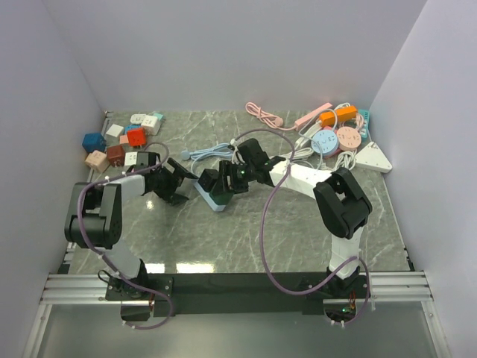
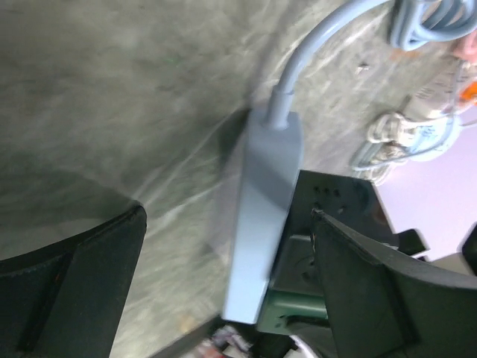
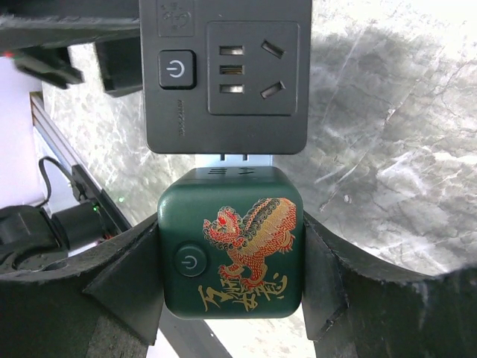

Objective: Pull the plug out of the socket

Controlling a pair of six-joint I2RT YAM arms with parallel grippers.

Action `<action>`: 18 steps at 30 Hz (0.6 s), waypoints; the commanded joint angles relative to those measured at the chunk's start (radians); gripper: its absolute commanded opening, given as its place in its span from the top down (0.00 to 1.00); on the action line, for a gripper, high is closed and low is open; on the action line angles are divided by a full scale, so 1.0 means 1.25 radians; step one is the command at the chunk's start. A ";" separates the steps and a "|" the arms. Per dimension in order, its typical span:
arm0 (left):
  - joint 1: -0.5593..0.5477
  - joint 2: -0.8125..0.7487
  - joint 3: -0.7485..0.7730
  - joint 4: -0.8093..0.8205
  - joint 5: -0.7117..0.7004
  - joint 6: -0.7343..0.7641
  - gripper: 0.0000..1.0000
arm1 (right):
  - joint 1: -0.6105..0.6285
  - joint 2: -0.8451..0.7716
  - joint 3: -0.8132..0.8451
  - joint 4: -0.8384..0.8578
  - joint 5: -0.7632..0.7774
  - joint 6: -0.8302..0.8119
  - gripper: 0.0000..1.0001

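Right claw (image 3: 231, 302) clamped on green plug (image 3: 246, 224), left claw (image 2: 223, 280) wide apart, grey marble desk (image 1: 223, 231) beneath, white walls (image 1: 223, 52) around

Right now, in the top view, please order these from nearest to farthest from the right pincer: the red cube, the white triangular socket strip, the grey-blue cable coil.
1. the grey-blue cable coil, just beyond the right pincer, which grips the green plug.
2. the red cube, in the pile at the far left.
3. the white triangular socket strip, by the right wall.
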 commanded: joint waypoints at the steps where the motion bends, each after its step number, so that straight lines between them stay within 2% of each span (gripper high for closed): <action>1: -0.010 0.043 0.001 0.082 -0.001 -0.057 0.01 | 0.016 -0.051 0.010 0.092 -0.006 0.030 1.00; 8: -0.036 0.121 0.055 0.130 0.007 -0.120 0.02 | 0.040 -0.051 0.013 0.092 0.004 0.014 1.00; 12: -0.057 0.182 0.092 0.135 0.038 -0.112 0.16 | 0.044 -0.050 0.014 0.102 0.005 0.021 1.00; 14: -0.063 0.188 0.079 0.182 0.061 -0.115 0.33 | 0.044 -0.052 0.012 0.117 0.006 0.023 1.00; 15: -0.064 0.193 0.060 0.204 0.070 -0.121 0.49 | 0.044 -0.053 0.012 0.122 0.006 0.024 1.00; 17: -0.065 0.199 0.041 0.234 0.101 -0.132 0.65 | 0.045 -0.057 0.012 0.137 0.002 0.027 1.00; 18: -0.066 0.204 0.029 0.253 0.111 -0.131 0.79 | 0.044 -0.058 0.013 0.137 0.003 0.027 1.00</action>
